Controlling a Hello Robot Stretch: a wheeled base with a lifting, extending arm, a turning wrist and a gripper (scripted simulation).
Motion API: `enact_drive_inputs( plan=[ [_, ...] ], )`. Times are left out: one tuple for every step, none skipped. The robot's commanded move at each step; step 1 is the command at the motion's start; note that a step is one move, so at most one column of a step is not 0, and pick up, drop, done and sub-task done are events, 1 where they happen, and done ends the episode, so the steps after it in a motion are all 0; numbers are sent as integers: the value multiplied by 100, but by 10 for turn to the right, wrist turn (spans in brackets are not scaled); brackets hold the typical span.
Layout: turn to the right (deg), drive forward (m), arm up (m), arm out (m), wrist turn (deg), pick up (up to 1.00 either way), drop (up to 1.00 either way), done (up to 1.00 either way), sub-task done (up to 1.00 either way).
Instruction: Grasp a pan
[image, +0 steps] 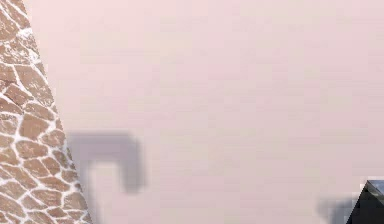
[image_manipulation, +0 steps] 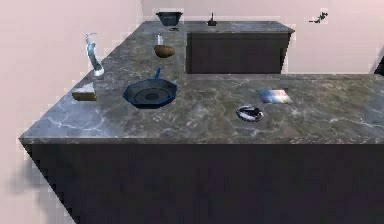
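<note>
Wall (image: 220, 90): in the forward view you face a flat, pale pink surface, smooth and unmarked.
Stone surface (image: 25, 130): on that view's left, a wedge of irregular brown stones set in white mortar, rough in texture.
Countertop (image_manipulation: 320, 110): in the arm side view you see a dark grey slab with pale marble veining and a polished look. It runs across the picture, then turns away along the left to a far section.
Cabinet fronts (image_manipulation: 200, 180): plain, near-black panels below the near edge. A similar dark panel stands under the far section.
Pan (image_manipulation: 150, 94): eight-sided, shallow and dark blue with a dull sheen, its short handle pointing away toward the far section. It lies flat on the countertop's left part, near the inner corner of the turn.
Bottle (image_manipulation: 93, 55): tall, slim, pale blue and glassy, upright beyond the pan toward the left edge.
Dark pot (image_manipulation: 168, 17): a rounded vessel on the far section.
Brown bowl (image_manipulation: 165, 49): small and round, between the dark pot and the pan.
Tan block (image_manipulation: 88, 94): small and squarish, left of the pan, apart from it.
Flat square (image_manipulation: 275, 96): thin, pale blue and white, right of the pan.
Round item (image_manipulation: 250, 113): small, dark with a pale rim, just beside the flat square.
Gripper: you cannot tell its state, nor how the pan lies relative to it.
</note>
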Motion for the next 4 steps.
enact_drive_inputs(
  plan=[
    [0, 0, 50, 0, 0, 0, 0, 0, 0],
    [0, 0, 38, 0, 0, 0, 0, 0, 0],
    [0, 0, 0, 48, 0, 0, 0, 0, 0],
    [0, 0, 0, 0, 450, 0, 0, 0, 0]
  ],
)
